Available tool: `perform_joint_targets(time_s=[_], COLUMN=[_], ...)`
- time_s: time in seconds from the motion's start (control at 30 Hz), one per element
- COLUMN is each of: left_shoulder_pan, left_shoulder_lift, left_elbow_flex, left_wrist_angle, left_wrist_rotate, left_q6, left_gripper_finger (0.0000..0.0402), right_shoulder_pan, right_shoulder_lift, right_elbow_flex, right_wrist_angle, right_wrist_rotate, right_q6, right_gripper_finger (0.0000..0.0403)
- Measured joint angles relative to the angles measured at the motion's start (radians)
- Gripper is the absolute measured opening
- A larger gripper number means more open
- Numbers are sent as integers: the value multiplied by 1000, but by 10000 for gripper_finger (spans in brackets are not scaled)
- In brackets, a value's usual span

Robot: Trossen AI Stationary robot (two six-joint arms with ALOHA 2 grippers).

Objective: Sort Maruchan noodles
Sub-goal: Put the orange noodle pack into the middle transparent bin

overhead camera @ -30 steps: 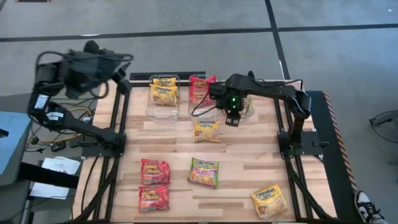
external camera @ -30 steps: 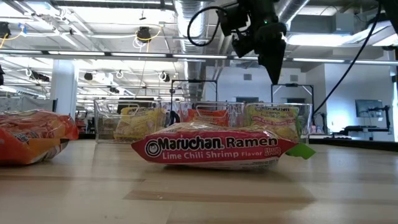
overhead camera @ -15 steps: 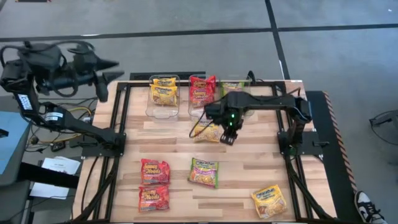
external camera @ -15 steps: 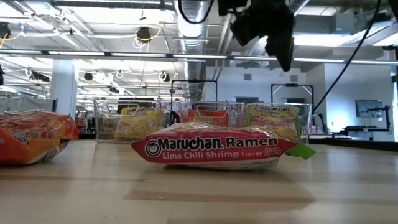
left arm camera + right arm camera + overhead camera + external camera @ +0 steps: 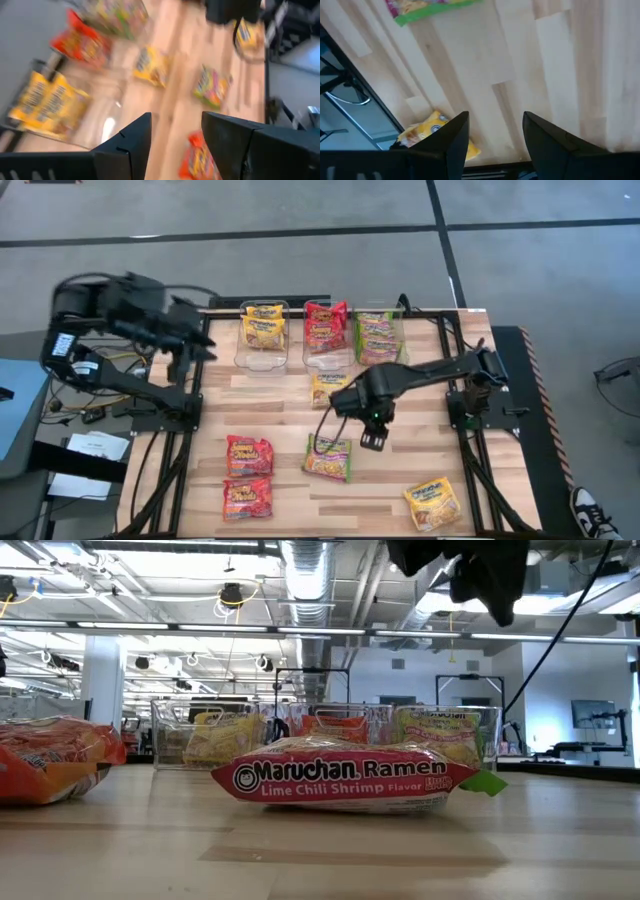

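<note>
The Maruchan noodles lie flat on the wooden table: a green packet near the middle, two red packets at the near left, a yellow packet at the near right, and another yellow one partly under my right arm. More packets stand in three clear bins at the far edge. My right gripper hangs open above the table, just right of the green packet, holding nothing. My left gripper is open and held high over the table's far left corner, tilted down toward the table.
Black frame rails run along the table's left and right sides. The low view shows the green packet in front and a red packet at the left, with the bins behind. Bare wood lies between the packets.
My right gripper has travelled from the bins toward the table's near edge, passing over the yellow packet to a spot beside the green packet, staying high and open. My left arm has swung out past the table's left edge and back toward the far left corner, turning its gripper.
</note>
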Motion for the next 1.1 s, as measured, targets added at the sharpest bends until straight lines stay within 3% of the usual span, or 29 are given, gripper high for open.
perform_joint_targets(time_s=[0.33, 0.63, 0.8, 1.1], left_shoulder_pan=[-13, -84, -128, -227], left_shoulder_lift=[-35, -130, -177, -176], left_elbow_flex=[-346, -680, -825, -990], left_wrist_angle=[2, 107, 253, 353], left_wrist_rotate=[339, 441, 429, 265], left_q6=[15, -30, -80, -132], left_gripper_finger=[160, 160, 160, 160], right_shoulder_pan=[114, 172, 184, 183], right_shoulder_lift=[0, 0, 0, 0], right_elbow_flex=[0, 0, 0, 0], right_wrist_angle=[102, 173, 177, 199], right_wrist_rotate=[-40, -41, -41, -38], right_q6=[49, 112, 117, 118], right_gripper_finger=[210, 210, 210, 210])
